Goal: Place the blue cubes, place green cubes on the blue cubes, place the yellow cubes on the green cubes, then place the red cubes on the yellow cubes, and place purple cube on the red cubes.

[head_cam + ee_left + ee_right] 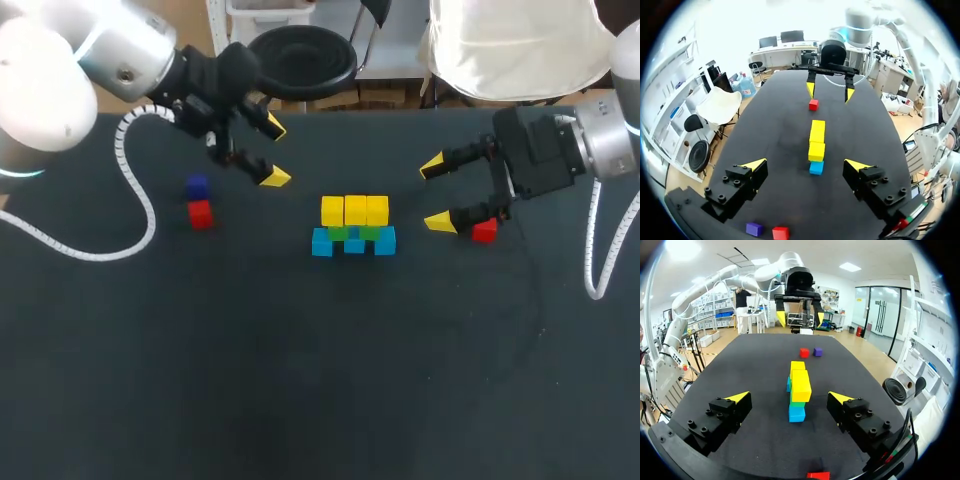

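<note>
Cube stack (354,228), three tiers, yellow-topped

I am working in what looks like a robotics lab. My left arm (60,80) and right arm (610,140) are grey-and-white industrial units set at a plain black table (300,380). A white coiled cable (130,200) trails from the left one across the top. On the table sit small coloured cubes (354,210), some stacked in tiers, like a test bench.
</note>
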Available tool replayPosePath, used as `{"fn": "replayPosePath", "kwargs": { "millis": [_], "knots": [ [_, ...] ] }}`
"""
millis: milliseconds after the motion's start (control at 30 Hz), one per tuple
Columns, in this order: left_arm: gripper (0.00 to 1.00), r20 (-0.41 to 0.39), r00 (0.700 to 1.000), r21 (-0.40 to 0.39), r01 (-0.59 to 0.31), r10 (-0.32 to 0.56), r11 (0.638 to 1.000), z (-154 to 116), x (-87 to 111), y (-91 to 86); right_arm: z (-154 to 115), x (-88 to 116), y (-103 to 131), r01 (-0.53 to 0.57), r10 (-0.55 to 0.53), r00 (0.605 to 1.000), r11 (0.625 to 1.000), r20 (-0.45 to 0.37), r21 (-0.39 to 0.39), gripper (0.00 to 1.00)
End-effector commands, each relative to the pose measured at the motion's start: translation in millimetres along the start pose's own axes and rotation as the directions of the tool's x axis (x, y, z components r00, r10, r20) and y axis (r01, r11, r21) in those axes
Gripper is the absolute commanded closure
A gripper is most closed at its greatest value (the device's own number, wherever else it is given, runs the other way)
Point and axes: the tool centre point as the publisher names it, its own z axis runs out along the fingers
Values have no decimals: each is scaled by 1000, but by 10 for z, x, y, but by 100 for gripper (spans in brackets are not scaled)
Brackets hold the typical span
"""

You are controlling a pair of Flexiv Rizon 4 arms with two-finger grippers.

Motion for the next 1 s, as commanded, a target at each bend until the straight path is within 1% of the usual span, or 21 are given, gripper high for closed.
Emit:
{"fn": "replayPosePath", "kwargs": {
  "millis": [33,400,433,467,500,600,667,733,800,833,900,933,1000],
  "knots": [
    [0,-4,1000,15,-1,1,1000,-18,-7,54,-1,1,0,1,-1,1000,1000,1,0,0],
    [0,-4,1000,15,-1,1,1000,-18,-7,54,-1,1,0,1,-1,1000,1000,1,0,0],
    [0,-4,1000,15,-1,1,1000,-18,-7,54,-19,35,7,-4,4,1000,1000,26,1,0],
    [0,-4,1000,15,-1,1,1000,-18,-7,54,-59,83,19,-5,5,1000,1000,24,11,0],
    [0,-4,1000,15,-1,1,1000,-18,-7,54,-120,135,39,-5,5,1000,1000,-6,18,0],
    [0,-4,1000,15,-1,1,1000,-18,-7,54,-302,243,59,-17,17,1000,1000,-26,8,0],
    [0,-4,1000,15,-1,1,1000,-18,-7,54,-439,295,62,1,-1,1000,1000,13,0,0],
    [0,-4,1000,15,-1,1,1000,-18,-7,54,-556,343,61,-7,7,1000,1000,-28,2,0],
    [0,-4,1000,15,-1,1,1000,-18,-7,54,-669,397,44,10,-10,1000,1000,-7,-17,0],
    [0,-4,1000,15,-1,1,1000,-18,-7,54,-708,440,30,-1,1,1000,999,-3,-32,0],
    [0,-4,1000,15,-1,1,1000,-18,-7,54,-761,520,12,20,-18,999,998,39,-67,0],
    [0,-4,1000,15,-1,1,1000,-18,-7,54,-781,576,-1,-5,6,1000,998,19,-58,0],
    [0,-4,1000,15,-1,1,1000,-18,-7,54,-802,627,-19,-13,17,999,997,51,-79,0]
  ]
}}
